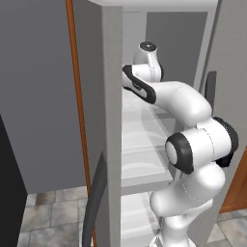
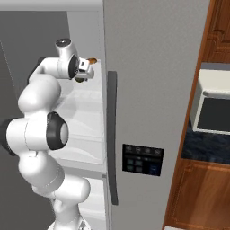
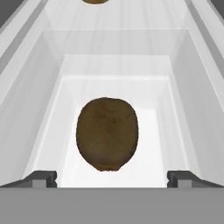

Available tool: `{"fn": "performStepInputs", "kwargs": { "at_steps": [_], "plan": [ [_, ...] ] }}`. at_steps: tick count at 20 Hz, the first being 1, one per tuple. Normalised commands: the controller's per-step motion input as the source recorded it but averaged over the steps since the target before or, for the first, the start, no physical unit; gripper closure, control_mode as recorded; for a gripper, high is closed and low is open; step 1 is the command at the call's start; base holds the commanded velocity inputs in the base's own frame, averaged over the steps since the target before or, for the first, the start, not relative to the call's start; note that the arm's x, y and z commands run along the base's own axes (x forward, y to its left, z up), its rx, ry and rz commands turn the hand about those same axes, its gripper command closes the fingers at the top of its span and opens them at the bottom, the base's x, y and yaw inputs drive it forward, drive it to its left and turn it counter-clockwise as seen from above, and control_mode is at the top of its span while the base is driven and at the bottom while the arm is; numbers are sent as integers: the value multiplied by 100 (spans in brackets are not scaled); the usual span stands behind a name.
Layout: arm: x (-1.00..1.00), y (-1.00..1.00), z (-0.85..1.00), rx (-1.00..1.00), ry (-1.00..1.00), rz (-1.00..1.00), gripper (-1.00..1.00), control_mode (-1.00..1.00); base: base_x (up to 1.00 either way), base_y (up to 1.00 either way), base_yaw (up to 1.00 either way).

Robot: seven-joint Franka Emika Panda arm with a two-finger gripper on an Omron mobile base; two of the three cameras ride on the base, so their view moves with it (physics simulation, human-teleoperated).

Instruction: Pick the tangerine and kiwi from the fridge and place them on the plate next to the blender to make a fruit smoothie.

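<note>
one orange-brown fruit (image 3: pixel 95 1) cut off beyond the kiwi (image 3: pixel 107 133)

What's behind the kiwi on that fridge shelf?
Beyond the kiwi, bare white shelf, then an orange-tan fruit cut off by the frame's top edge, likely the tangerine. The shelf directly under the kiwi is hidden.

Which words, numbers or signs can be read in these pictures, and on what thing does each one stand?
No text can be read.
Control panel on the fridge door: small pale button marks, too blurred to read.
Kiwi, shelves and microwave: no label or writing.
</note>
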Motion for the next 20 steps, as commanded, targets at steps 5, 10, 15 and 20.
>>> {"fn": "performStepInputs", "kwargs": {
  "at_steps": [5,10,15,20],
  "plan": [
    [42,0,-11,0,0,0,-100,-100,0,0,0],
    [43,0,-14,0,0,-1,-100,-100,0,0,0],
    [18,0,-17,0,3,0,-100,-100,0,0,0],
    [1,0,-14,0,1,0,100,-100,0,0,0]
  ]
}}
